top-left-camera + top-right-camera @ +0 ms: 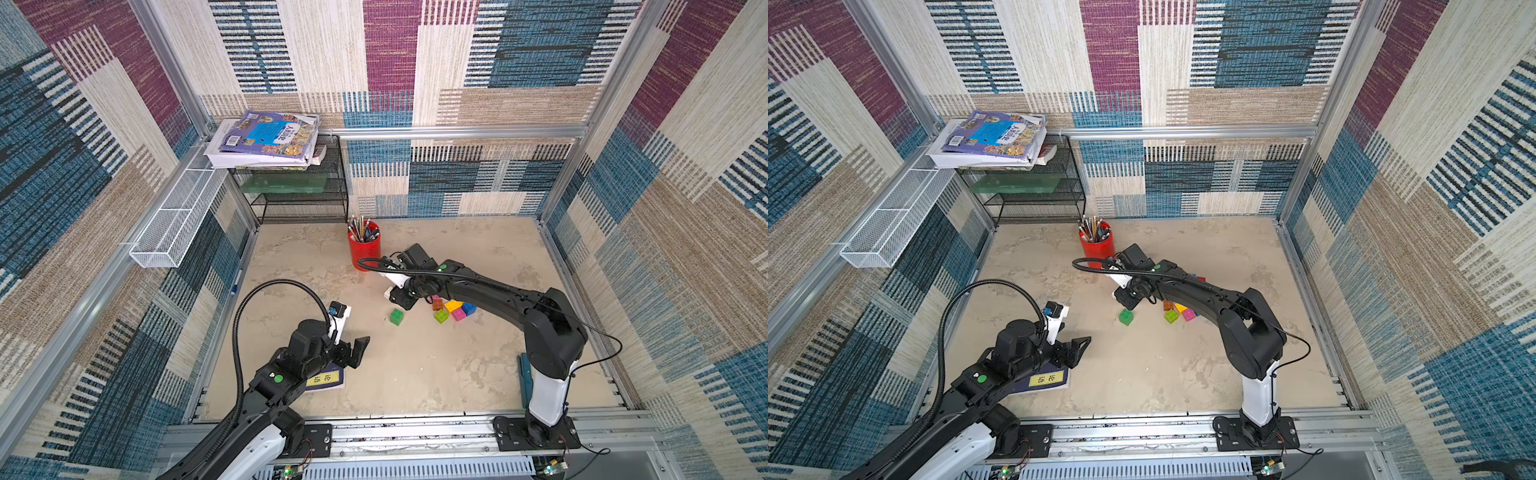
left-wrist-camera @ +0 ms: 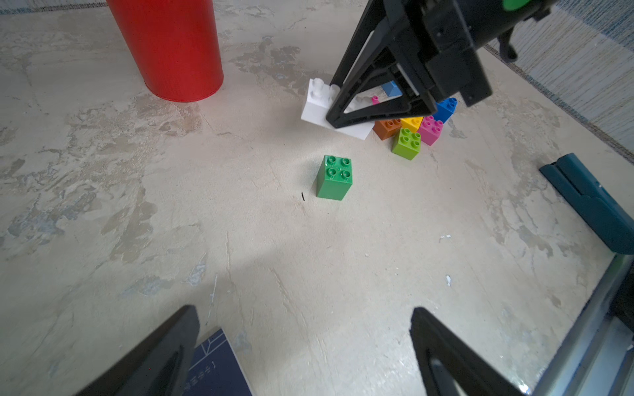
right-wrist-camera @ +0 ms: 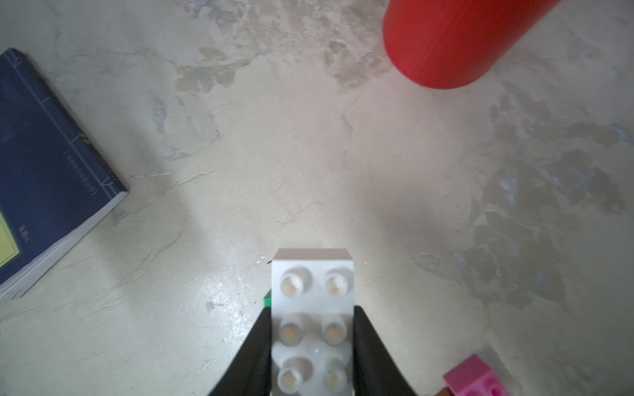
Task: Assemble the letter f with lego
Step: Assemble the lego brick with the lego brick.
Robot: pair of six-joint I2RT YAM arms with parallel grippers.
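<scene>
Pinched narrowly across its width in right gripper (image 3: 312,313): white oblong brick (image 3: 313,274), long axis leftward; just beneath, slightly nearer, green square brick (image 2: 334,178); left gripper (image 2: 304,310) agape, empty, farther off.

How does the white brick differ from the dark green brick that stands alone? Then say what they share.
The white brick is oblong, showing six studs; the green brick is square, with four. The white brick is held in the jaws of the right gripper; the green brick stands free on the table, studs up. Both are studded plastic bricks.
</scene>
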